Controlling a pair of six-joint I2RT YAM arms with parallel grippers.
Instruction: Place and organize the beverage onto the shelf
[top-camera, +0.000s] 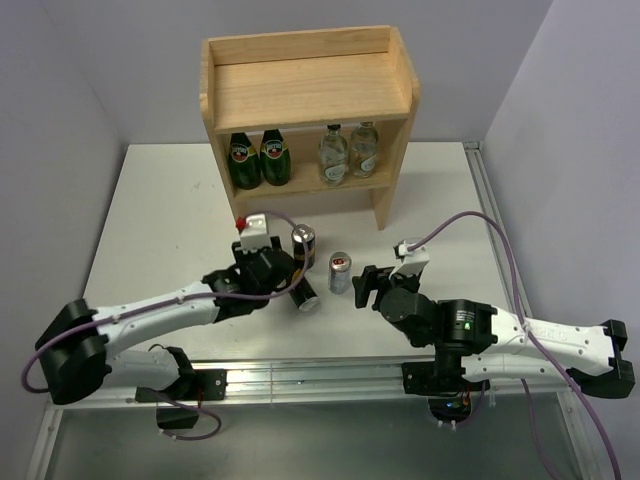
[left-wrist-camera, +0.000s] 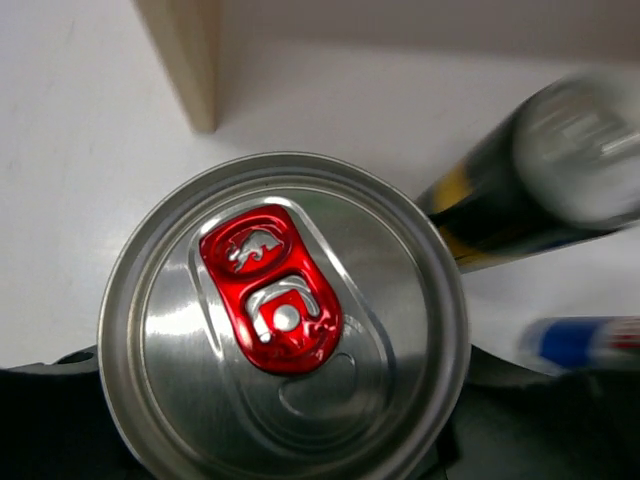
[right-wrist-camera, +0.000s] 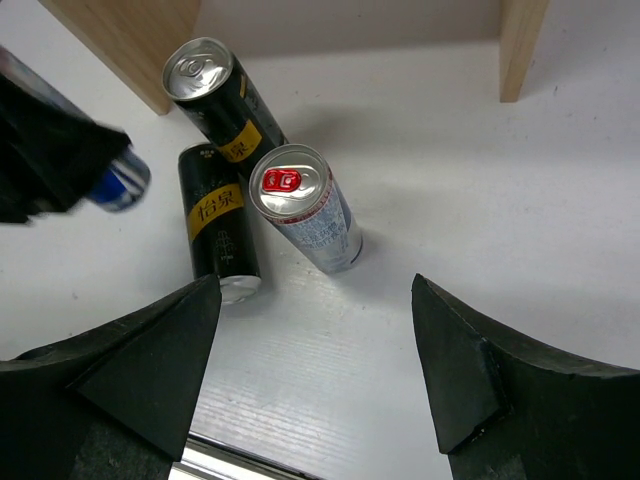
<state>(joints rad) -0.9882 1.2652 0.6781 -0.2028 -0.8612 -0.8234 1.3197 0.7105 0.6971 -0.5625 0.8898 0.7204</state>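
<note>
White bench (top-camera: 160, 200): faint wood-grain finish, lies under the left hand (top-camera: 285, 272) and right hand (top-camera: 362, 285) and runs well beyond both. Metal rail (top-camera: 320, 375): along the bench edge, behind the hands. Grey walls (top-camera: 100, 60): ahead of the hands and on either side.

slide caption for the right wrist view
Open right gripper facing standing blue-and-silver can, upright black-and-gold can, toppled black-and-gold can

A wooden shelf (top-camera: 310, 48) is set at the far side of a white table (top-camera: 160, 200). On its lower board, two green bottles (top-camera: 243, 160) are stood at the left and two clear bottles (top-camera: 333, 155) at the right. On the table in front, a black-and-gold can (top-camera: 303, 246) and a silver-and-blue can (top-camera: 340, 273) are stood upright, and a second black can (top-camera: 306, 298) is laid on its side beside them.
</note>
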